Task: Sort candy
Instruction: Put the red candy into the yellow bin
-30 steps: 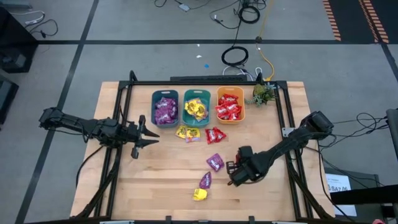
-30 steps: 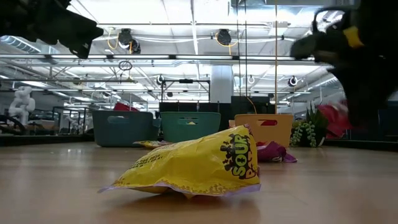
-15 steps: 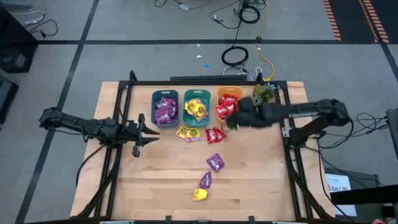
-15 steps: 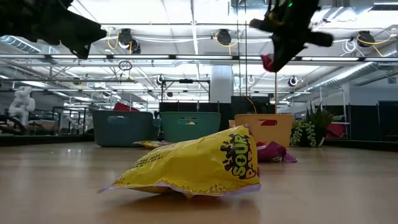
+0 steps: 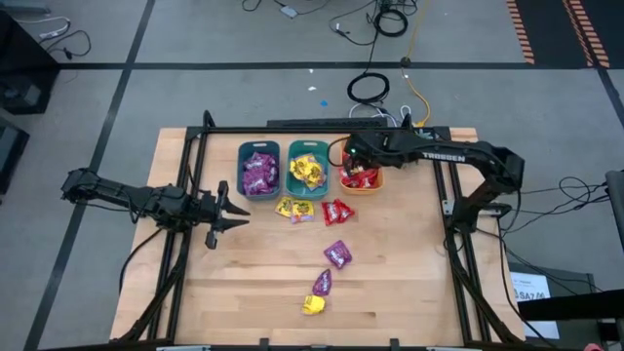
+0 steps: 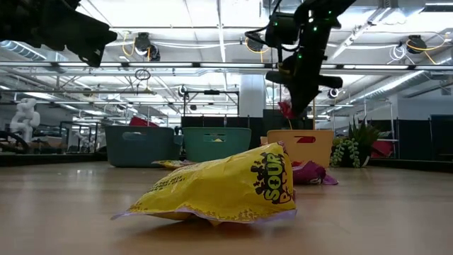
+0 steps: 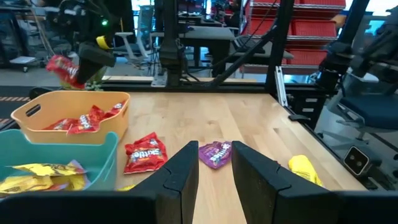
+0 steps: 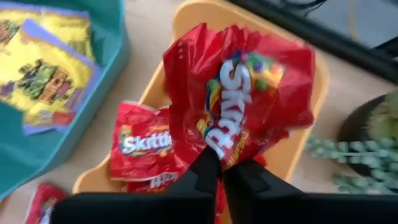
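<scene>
Swung over the orange bin (image 5: 375,181), right pincer (image 8: 219,163) pinches a red candy (image 8: 239,93) — bin's contents half-hidden.

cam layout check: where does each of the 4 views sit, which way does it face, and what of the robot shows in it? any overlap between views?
High: overhead, facing straight down on the table; both arms show whole.
Low: at table-top height, facing level across to the bins; nearest is a yellow packet, the right tool above.
Left wrist: on the left arm, facing across the table past the left tool.
Right wrist: on the right arm, facing down into the orange bin; its fingers pinch a red packet.
Shared: that red packet also shows in the low and left wrist views.
</scene>
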Motion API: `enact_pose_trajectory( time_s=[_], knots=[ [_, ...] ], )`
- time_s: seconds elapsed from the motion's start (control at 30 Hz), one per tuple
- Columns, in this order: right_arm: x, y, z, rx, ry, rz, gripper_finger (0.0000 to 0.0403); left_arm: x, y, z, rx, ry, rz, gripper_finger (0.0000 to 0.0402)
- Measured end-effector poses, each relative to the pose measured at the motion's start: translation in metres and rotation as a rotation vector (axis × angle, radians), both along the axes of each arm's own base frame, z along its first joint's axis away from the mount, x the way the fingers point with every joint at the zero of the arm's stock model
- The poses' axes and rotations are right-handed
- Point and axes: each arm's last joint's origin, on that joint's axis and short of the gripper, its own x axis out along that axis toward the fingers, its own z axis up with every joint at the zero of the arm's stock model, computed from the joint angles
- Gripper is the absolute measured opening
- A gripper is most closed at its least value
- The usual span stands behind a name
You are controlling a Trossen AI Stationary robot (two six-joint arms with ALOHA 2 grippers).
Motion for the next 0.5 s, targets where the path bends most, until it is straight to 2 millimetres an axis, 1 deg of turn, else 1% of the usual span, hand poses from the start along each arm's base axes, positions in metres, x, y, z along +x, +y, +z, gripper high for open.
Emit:
enact_pose_trajectory(
  time_s=[0.1, 0.2, 0.4, 0.5],
  knots=[
    [0.0009, -0.0058, -0.0033, 0.032, -0.007, 0.014, 0.0039, 0.0000, -0.0001, 0.0000, 0.000, 0.000, -0.004, 0.0105],
    [0.0005, -0.0077, -0.0040, 0.039, -0.012, 0.000, 0.0080, 0.0000, -0.0001, 0.0000, 0.000, 0.000, -0.004, 0.0105],
    [-0.0005, -0.0066, -0.0018, 0.048, -0.020, 0.010, 0.0163, 0.0000, -0.0001, -0.0001, 0.001, 0.001, -0.004, 0.0105],
    [-0.0012, -0.0001, 0.0047, 0.048, -0.046, 0.027, 0.0194, 0.0000, -0.0001, 0.0000, 0.001, 0.001, -0.004, 0.0105]
  ],
)
